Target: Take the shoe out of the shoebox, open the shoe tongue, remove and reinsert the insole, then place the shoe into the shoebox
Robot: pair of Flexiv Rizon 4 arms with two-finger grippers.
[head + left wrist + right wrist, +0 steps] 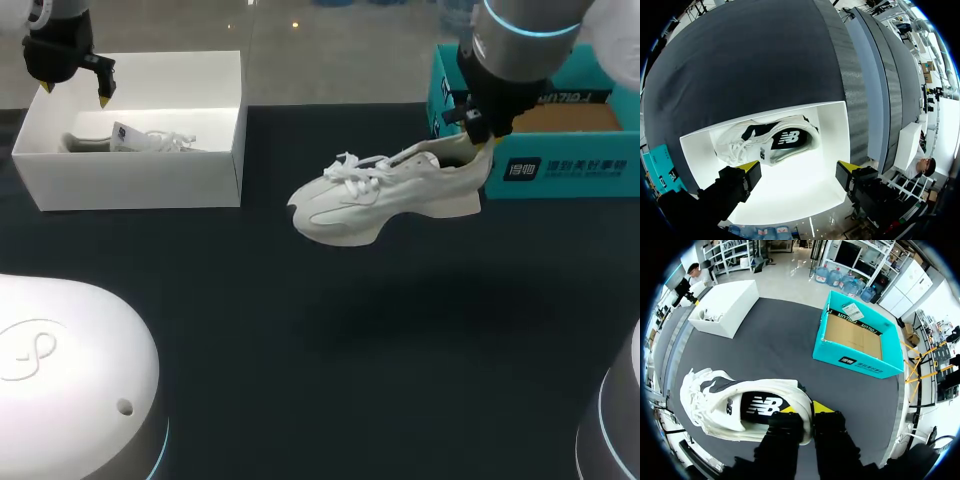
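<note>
— White shoe [385, 195]: where did you have it?
— Your right fingers [823, 408] were clamped on its heel collar and held it above the dark worktop [300, 350], just beside the teal box [560, 170].
— And your left fingers [746, 166]?
— Spread wide over the white box [130, 180], with a second shoe [767, 142] lying inside.

Left tool [797, 167] spread, right tool [807, 409] clamped

Teal shoebox [560, 188] wall near shoe [370, 200] heel
</note>
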